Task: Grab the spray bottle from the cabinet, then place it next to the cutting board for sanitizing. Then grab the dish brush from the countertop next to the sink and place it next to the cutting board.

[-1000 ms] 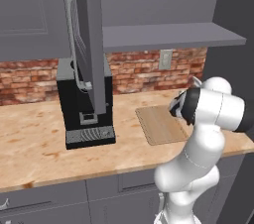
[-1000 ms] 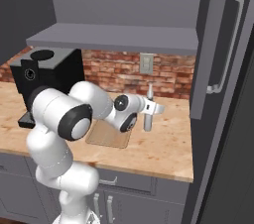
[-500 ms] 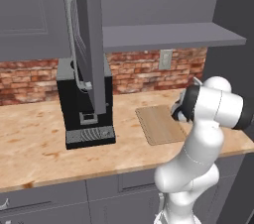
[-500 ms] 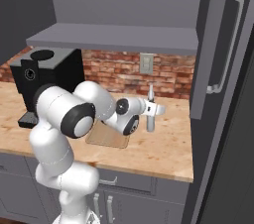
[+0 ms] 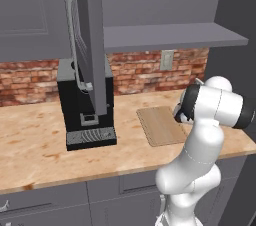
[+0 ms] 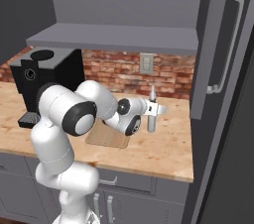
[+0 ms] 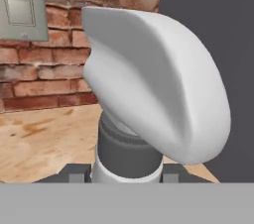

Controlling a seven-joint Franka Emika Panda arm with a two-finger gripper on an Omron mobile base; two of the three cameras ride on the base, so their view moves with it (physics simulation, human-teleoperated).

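White gripper at the end of the arm, fingers clamped on the spray bottle. Bottle upright, standing on the countertop, just right of the cutting board in the right base view. Hand view: pale trigger head of the spray bottle very close, grey neck collar below it sitting between the two dark finger tips.

Cutting board flat on the butcher-block countertop, light wood, near edge close to the counter front. Robot's elbow overlaps its right corner in the left base view, so the gap between bottle and board can't be judged there.

Left of the board: black coffee machine standing on the counter, well apart from the board. Cabinet door swung open in front of the machine, long bar handle facing the camera.

Farther back: red brick backsplash with a pale wall outlet, same outlet at top left of the hand view. Grey shelf above the backsplash. Tall dark grey panel with a bar handle at far right.
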